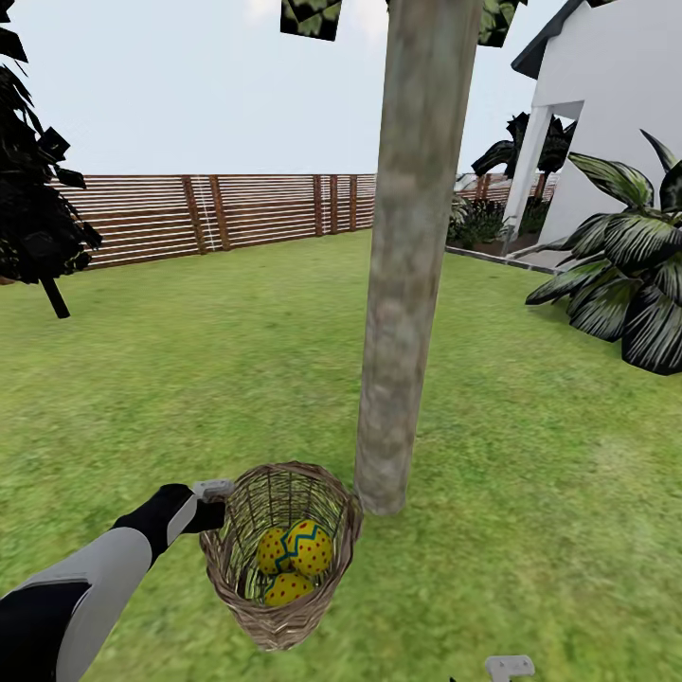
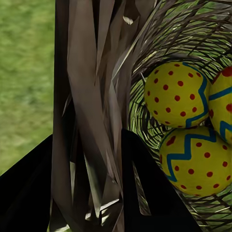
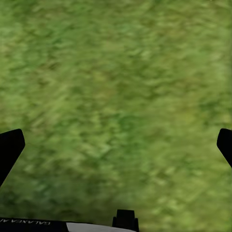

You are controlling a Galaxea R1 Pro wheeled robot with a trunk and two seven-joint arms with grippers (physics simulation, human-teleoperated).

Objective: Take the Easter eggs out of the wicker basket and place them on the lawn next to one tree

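The brown wicker basket (image 1: pixel 244 585) stands tilted on the lawn (image 1: pixel 180 379), right beside the foot of the thick pale tree (image 1: pixel 407 284). Three yellow Easter eggs with red dots and blue zigzags lie inside it: one (image 1: pixel 310 547), one (image 1: pixel 271 551), one (image 1: pixel 287 588). My left gripper (image 1: pixel 210 516) is shut on the basket's near-left rim. In the left wrist view the woven wall (image 2: pixel 92 96) runs between my dark fingers (image 2: pixel 24 193), with the eggs (image 2: pixel 176 94) (image 2: pixel 195 162) (image 2: pixel 223 101) just past it. My right gripper (image 3: pixel 118 145) is open over bare grass.
A slatted wooden fence (image 1: pixel 218 213) closes the lawn at the back. A thin dark-leaved tree (image 1: pixel 33 189) stands at far left. A white house (image 1: pixel 616 114) and a broad-leaved palm (image 1: pixel 625 275) are at right. Open grass lies around the trunk.
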